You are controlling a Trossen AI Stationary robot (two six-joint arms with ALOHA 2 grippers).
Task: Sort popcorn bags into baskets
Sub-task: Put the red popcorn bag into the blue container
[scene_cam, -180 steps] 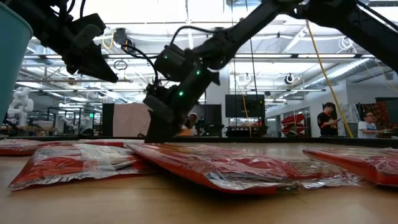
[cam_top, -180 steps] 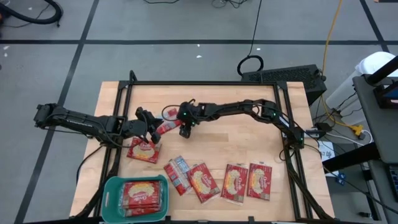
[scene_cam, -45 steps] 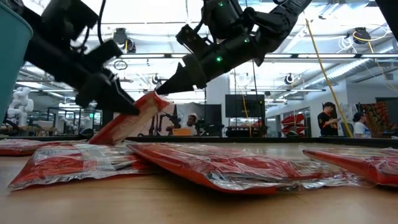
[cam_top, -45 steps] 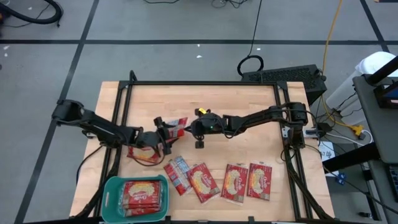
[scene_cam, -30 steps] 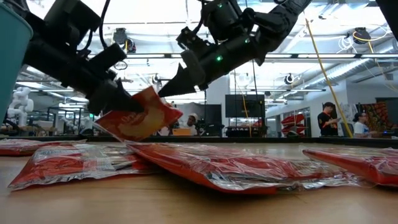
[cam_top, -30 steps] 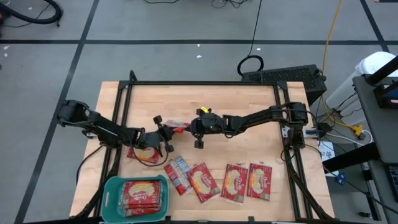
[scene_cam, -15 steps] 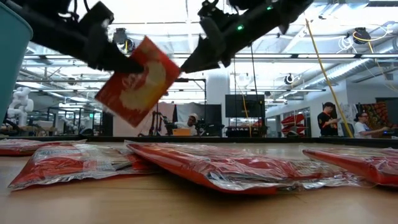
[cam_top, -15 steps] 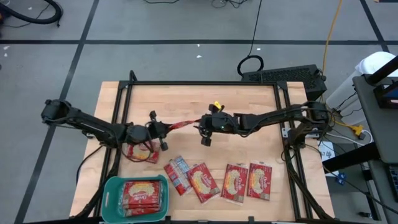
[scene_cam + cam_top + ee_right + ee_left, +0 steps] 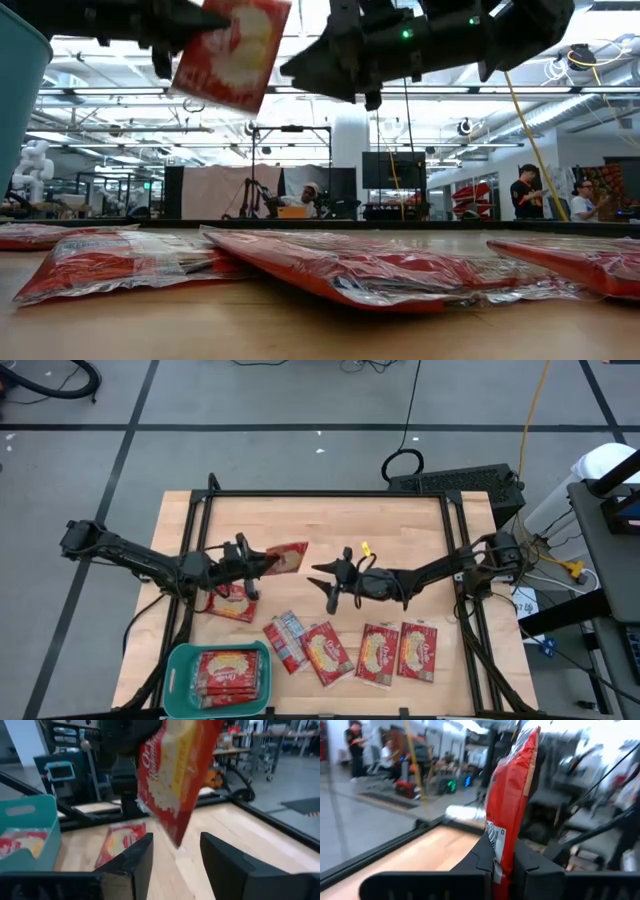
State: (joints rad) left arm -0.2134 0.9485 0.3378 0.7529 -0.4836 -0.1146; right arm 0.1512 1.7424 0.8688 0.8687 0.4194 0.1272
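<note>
— Above the wooden surface, what is in the air?

— One popcorn bag, red with a yellow picture. The left gripper has its jaws pinching the lower edge of this bag, and the bag stands on its edge between them in the left wrist view. It is lifted well over the surface, near the middle.

— And the right gripper?

— It is just beside the bag but apart from it. Its jaws are spread, and nothing is between them. In the right wrist view the bag hangs in front of the two fingers without touching them.

— Where are the other popcorn bags?

— One bag lies flat under the left arm. Four more lie in a row along the near side: a tilted one with white-blue patches, then one, then two side by side and.

— And the basket?

— The teal basket stands at the near left corner of the surface. Bags lie flat inside it; how many, I cannot tell.

— Something beyond the surface?

— In the low view three persons are far behind in the room.
</note>
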